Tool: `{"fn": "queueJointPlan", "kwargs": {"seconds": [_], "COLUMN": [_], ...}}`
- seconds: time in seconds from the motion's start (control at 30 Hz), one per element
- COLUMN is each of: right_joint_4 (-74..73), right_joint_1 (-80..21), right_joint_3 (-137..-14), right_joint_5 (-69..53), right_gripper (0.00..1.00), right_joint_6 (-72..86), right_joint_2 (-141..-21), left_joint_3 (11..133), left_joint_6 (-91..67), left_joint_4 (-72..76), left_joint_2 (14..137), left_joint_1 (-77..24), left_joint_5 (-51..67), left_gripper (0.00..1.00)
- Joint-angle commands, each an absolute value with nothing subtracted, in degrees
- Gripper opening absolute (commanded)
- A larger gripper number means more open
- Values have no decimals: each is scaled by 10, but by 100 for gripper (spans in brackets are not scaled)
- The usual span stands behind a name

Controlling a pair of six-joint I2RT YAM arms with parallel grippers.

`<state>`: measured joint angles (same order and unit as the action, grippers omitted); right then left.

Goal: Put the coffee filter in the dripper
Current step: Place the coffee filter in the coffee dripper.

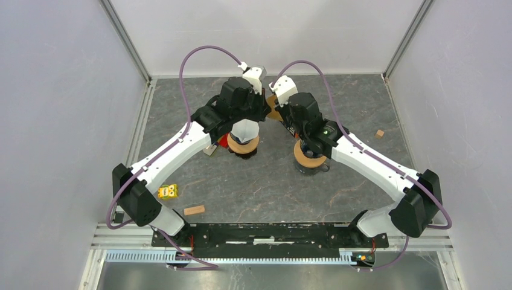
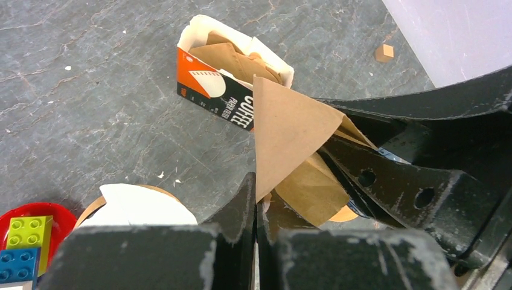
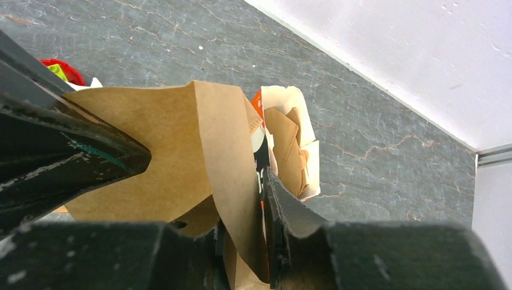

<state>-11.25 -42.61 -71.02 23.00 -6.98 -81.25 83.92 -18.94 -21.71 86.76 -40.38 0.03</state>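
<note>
Yellow toy (image 1: pixel 168 192), wooden block (image 1: pixel 194 210), perhaps a cube (image 1: pixel 379 133).

left arm (image 1: pixel 181 142) — reached forward, jaws pinched | right arm (image 1: pixel 362 154) — reached forward, jaws pinched | both angled inward

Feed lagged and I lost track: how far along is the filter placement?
Done: one paper filter is out of the filter box. In hand: left gripper and right gripper both pinch it. Remaining: seating it in the dripper, which it has not yet reached.

filter box (image 2: pixel 212 90), "COFFEE", smaller "PAPER FILTER"
</note>
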Motion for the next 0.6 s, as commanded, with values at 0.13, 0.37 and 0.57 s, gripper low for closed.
{"fn": "queueJointPlan", "kwargs": {"seconds": [0.13,0.37,0.57], "right_joint_4": [-98,-103,-100], "right_joint_1": [-421,-398,-374], "right_joint_3": [-731,-723,-705], "right_joint_5": [228,171,122], "right_gripper": [24,25,26], "right_joint_6": [-72,-43,-22], "right_joint_2": [-800,-785,-776], "left_joint_3": [830,811,791], "left_joint_6": [-168,-146,-124], "left_joint_4": [-193,-170,-148], "left_joint_2": [847,845,839], "left_joint_1": [-407,-407,-407], "left_joint_5": [-28,-3,22], "left_gripper": [2,2,2]}}
